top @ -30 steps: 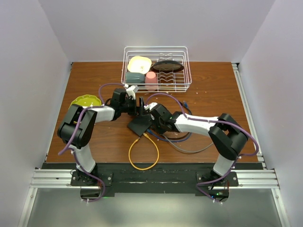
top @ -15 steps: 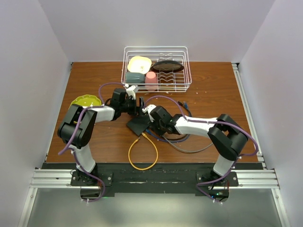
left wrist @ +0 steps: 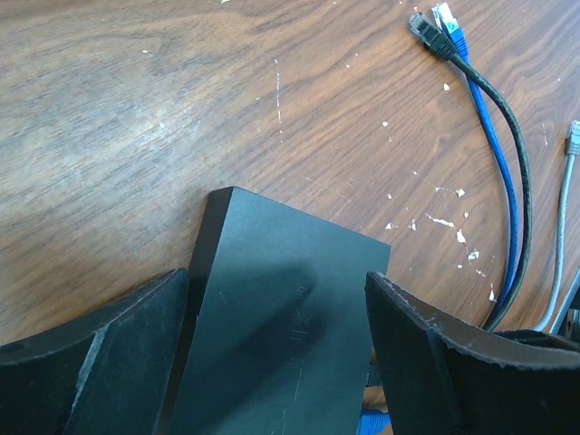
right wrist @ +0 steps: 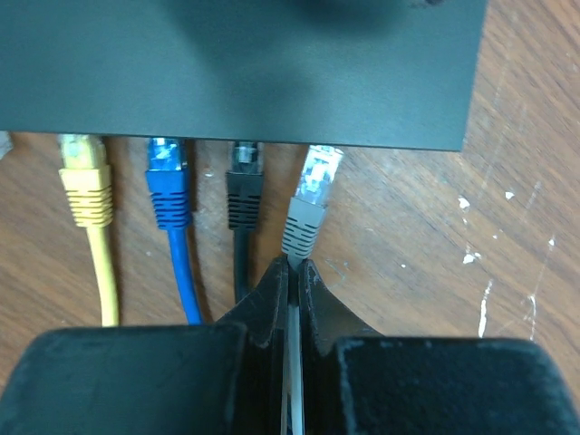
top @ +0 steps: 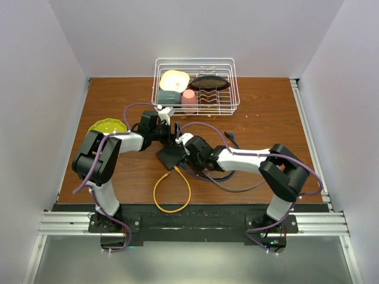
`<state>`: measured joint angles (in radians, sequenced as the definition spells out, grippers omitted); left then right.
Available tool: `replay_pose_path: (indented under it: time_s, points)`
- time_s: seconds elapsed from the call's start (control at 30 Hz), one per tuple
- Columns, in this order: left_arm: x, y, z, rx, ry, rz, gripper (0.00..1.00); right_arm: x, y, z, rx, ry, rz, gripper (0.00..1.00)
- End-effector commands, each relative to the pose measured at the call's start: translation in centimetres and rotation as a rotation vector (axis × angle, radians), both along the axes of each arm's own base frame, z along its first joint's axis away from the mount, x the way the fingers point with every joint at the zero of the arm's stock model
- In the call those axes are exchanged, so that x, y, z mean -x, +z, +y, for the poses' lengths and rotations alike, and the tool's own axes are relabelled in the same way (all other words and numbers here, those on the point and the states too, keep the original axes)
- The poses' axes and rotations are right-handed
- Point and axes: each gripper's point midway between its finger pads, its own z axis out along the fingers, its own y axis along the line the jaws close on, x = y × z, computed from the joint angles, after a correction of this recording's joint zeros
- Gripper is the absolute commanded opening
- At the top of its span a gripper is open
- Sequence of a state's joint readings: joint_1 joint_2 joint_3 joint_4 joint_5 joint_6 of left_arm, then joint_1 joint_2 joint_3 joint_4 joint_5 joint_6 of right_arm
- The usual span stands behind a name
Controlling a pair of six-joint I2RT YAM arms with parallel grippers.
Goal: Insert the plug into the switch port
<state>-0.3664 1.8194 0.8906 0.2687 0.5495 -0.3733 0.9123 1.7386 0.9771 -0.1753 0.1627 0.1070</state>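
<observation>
The switch is a flat dark grey box (top: 170, 156) (left wrist: 281, 308) (right wrist: 245, 72) in the middle of the table. My left gripper (top: 173, 136) (left wrist: 276, 362) straddles it, one finger against each long side, and holds it. Along the box's narrow edge, a yellow plug (right wrist: 83, 177), a blue plug (right wrist: 169, 177) and a black plug (right wrist: 245, 177) sit in ports. My right gripper (top: 190, 155) (right wrist: 292, 267) is shut on the grey cable just behind the grey plug (right wrist: 308, 204). The grey plug's clear tip meets the box's edge at the port to the right of the black plug; how deep it sits cannot be told.
A white wire rack (top: 195, 86) with cups and bowls stands at the back. A yellow-green bowl (top: 106, 126) lies at the left. A yellow cable loop (top: 172, 192) and a grey cable (top: 237, 186) lie in front. Loose blue and black plugs (left wrist: 435, 23) lie beyond the box.
My right gripper has moved only slightly, with the grey plug at the box's edge. The box has shifted slightly, and the yellow cable loop has slid left.
</observation>
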Motion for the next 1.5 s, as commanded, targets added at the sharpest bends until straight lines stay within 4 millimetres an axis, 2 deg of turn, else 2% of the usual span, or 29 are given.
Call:
replay_pose_path:
  time_s: [0.0,0.3,0.73,0.9,1.03,1.23,1.47]
  points:
    - [0.6,1.3,-1.2,0.039,-0.068,-0.013,0.83,-2.5,2.6,1.4,-0.091,-0.074,-0.123,0.00]
    - [0.6,1.6,-1.2,0.040,-0.071,-0.024,0.83,-3.2,3.2,1.3,-0.105,-0.118,-0.152,0.00]
    - [0.7,1.3,-1.2,0.043,-0.072,-0.012,0.83,-3.5,6.4,2.7,-0.239,-0.134,-0.193,0.00]
    - [0.7,1.3,-1.2,0.040,-0.074,-0.017,0.83,-3.4,6.8,2.8,-0.272,-0.144,-0.197,0.00]
    - [0.7,1.1,-1.2,0.042,-0.074,-0.009,0.83,-3.6,6.4,2.6,-0.254,-0.156,-0.200,0.00]
    - [0.8,1.0,-1.2,0.042,-0.072,-0.010,0.83,-3.6,4.3,1.4,-0.187,-0.188,-0.188,0.00]
    - [0.8,1.0,-1.2,0.044,-0.075,-0.011,0.83,-3.8,3.8,1.6,-0.237,-0.208,-0.209,0.00]
